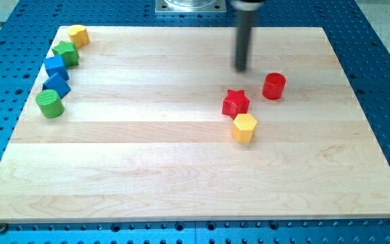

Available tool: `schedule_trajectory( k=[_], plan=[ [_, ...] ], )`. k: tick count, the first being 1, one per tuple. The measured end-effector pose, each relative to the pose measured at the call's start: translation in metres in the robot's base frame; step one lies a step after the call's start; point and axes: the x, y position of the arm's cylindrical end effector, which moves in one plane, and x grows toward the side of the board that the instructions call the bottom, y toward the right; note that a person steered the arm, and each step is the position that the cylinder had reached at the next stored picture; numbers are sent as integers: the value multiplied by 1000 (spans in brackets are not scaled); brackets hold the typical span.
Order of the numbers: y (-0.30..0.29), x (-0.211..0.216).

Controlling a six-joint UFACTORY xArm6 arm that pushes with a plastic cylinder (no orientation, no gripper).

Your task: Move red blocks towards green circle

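Observation:
A red cylinder (274,86) stands at the view's right of the wooden board (181,169). A red star (235,102) lies just left of and below it. The green circle, a green cylinder (49,104), stands near the board's left edge. My tip (241,68) is on the board above the red star and up-left of the red cylinder, touching neither.
A yellow hexagon (244,127) sits just below the red star. Along the left edge are a blue block (57,83), a second blue block (55,66), a green block (66,52) and a yellow block (78,34). A metal mount (190,6) is at the top.

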Motion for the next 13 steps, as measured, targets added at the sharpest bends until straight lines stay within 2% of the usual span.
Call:
schedule_trajectory(
  k=[1,2,3,4,5,6,7,8,9,10,11,12,13],
  plan=[
    [79,35],
    [-75,104],
    [-141,125],
    [-84,80],
    [-86,18],
    [-204,32],
    [-257,31],
    [-345,33],
    [-386,40],
    [-334,79],
    [-286,68],
    [-229,92],
    [-318,144]
  ],
)
